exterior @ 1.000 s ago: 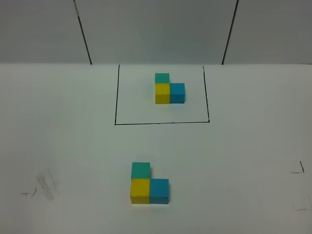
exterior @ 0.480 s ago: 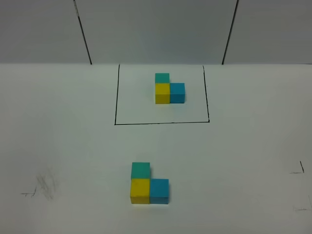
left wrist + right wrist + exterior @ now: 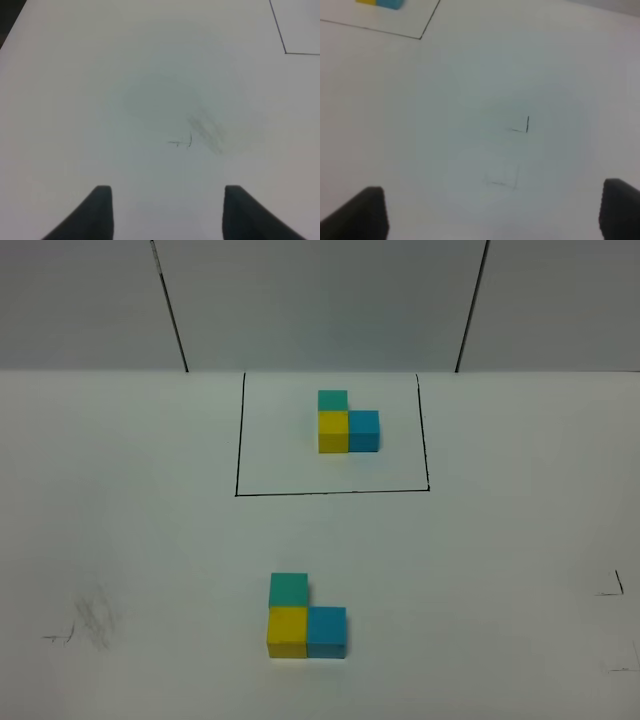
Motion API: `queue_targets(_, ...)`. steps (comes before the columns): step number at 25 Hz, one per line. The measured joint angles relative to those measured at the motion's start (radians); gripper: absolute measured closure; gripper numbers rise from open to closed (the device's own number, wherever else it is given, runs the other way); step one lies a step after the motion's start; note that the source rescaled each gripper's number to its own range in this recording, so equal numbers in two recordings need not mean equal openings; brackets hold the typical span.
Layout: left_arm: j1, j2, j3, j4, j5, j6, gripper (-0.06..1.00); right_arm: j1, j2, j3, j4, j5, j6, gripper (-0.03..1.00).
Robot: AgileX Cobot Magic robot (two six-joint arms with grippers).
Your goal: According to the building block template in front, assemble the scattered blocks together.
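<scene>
The building block template (image 3: 345,422) is an L of small teal-green, yellow and blue cubes inside a black-line rectangle (image 3: 237,440) at the back of the white table. The scattered blocks stand joined in the same L near the front: teal-green cube (image 3: 289,588), yellow cube (image 3: 286,630), blue cube (image 3: 326,631). Neither gripper shows in the high view. My left gripper (image 3: 167,210) is open and empty over bare table by a pencil mark. My right gripper (image 3: 492,210) is open and empty; the template's edge (image 3: 380,3) shows far off.
Grey smudges and a small pen mark (image 3: 85,625) lie at the front left of the table. Small pen corner marks (image 3: 612,588) lie at the front right. A grey panelled wall (image 3: 320,300) stands behind the table.
</scene>
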Motion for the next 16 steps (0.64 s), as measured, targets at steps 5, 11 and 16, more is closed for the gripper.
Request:
queue_targets(5,0.000,0.000,0.000,0.000,0.000,0.000,0.84,0.000,0.000,0.000,-0.016,-0.002,0.025,0.19)
queue_targets(11,0.000,0.000,0.000,0.000,0.000,-0.001,0.84,0.000,0.000,0.000,-0.016,-0.003,0.029,0.19)
queue_targets(16,0.000,0.000,0.000,0.000,0.000,-0.001,0.84,0.000,0.000,0.000,-0.016,-0.003,0.031,0.19)
